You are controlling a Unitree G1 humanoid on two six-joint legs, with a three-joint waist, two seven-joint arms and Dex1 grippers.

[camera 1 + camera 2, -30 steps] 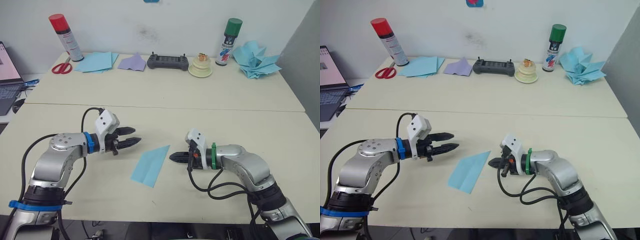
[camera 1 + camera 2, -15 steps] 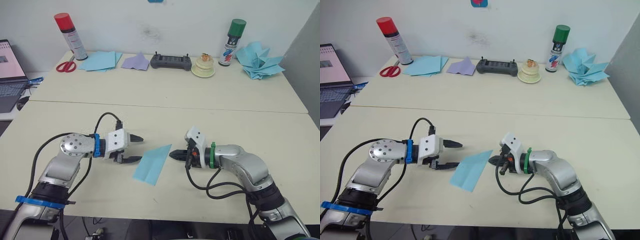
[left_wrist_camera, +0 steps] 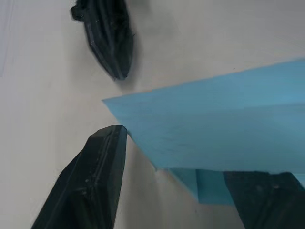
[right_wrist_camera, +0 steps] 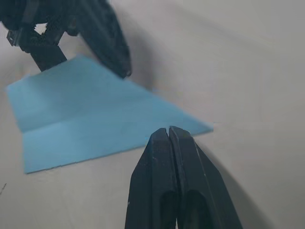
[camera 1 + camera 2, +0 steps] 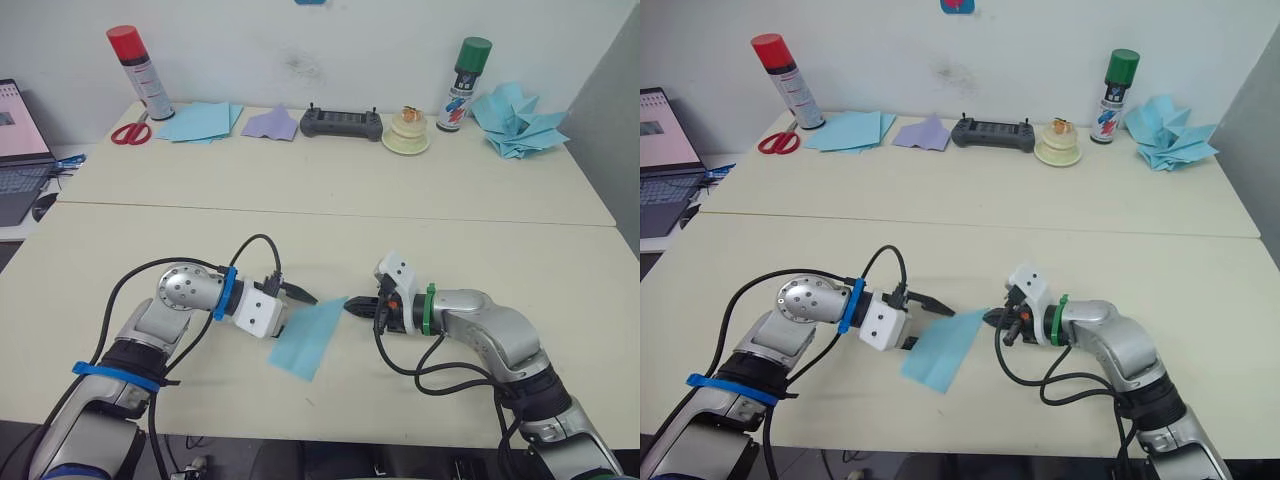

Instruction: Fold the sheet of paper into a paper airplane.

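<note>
A: The sheet of paper (image 5: 308, 336) is lying part-folded on the near table (image 5: 420, 240), one end already coming to a point, and both arms are closing on it from either side.

B: The left gripper (image 5: 924, 322) is closing its fingers, one over the paper's edge and one slipping underneath, so it looks ready to lift that flap for the next crease.

A: And the right gripper (image 5: 357, 307) is keeping its fingers pressed together with nothing between them, tip resting at the paper's pointed corner. I'd say it's poised just by that corner.

B: Far from the paper, the red can (image 5: 131, 58), scissors (image 5: 124, 133), blue stack (image 5: 196, 121), remote (image 5: 340, 122) and green can (image 5: 459, 81) are sitting along the wall.

A: No plane yet; several folds are remaining, I'd judge.
</note>
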